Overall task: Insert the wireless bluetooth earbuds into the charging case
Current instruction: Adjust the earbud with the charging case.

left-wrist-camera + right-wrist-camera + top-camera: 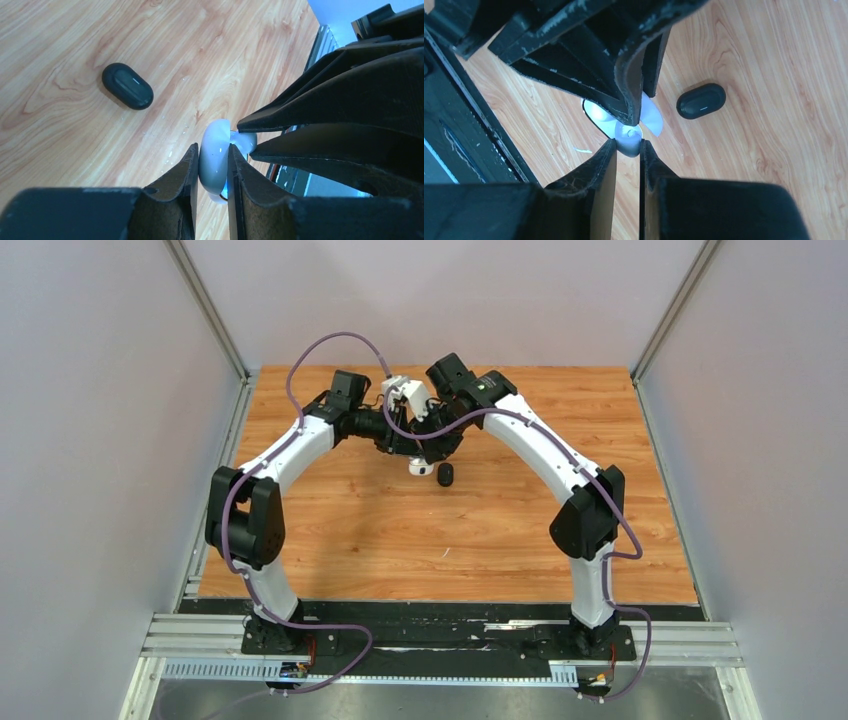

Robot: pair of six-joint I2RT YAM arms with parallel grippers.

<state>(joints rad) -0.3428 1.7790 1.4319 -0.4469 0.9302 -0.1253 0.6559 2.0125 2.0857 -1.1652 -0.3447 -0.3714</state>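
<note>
Top external view: both arms reach in over the far middle of the desk (350, 530) and meet there.

On the left, the left tool (212, 152) is clamped on the white charging case (215, 134), pinching its rounded shell between both fingers and holding it clear of the wood. Just right of the shell, touching it, is a small white piece (629, 136). I cannot tell whether it is an earbud or the case's other half. The black charging case (446, 474) lies on the desk just beside and to the right of the held case. Its lid is down, and what is inside cannot be seen. Furthest right, the right tool (628, 146) comes in from that side with its fingers closed tight on the small white piece.

No loose earbud shows anywhere on the desk. My reading is that the black case is probably finished and the white one is mid-insertion or about to be closed. Seating that piece, shutting the lid and setting the case down are still to do.
</note>
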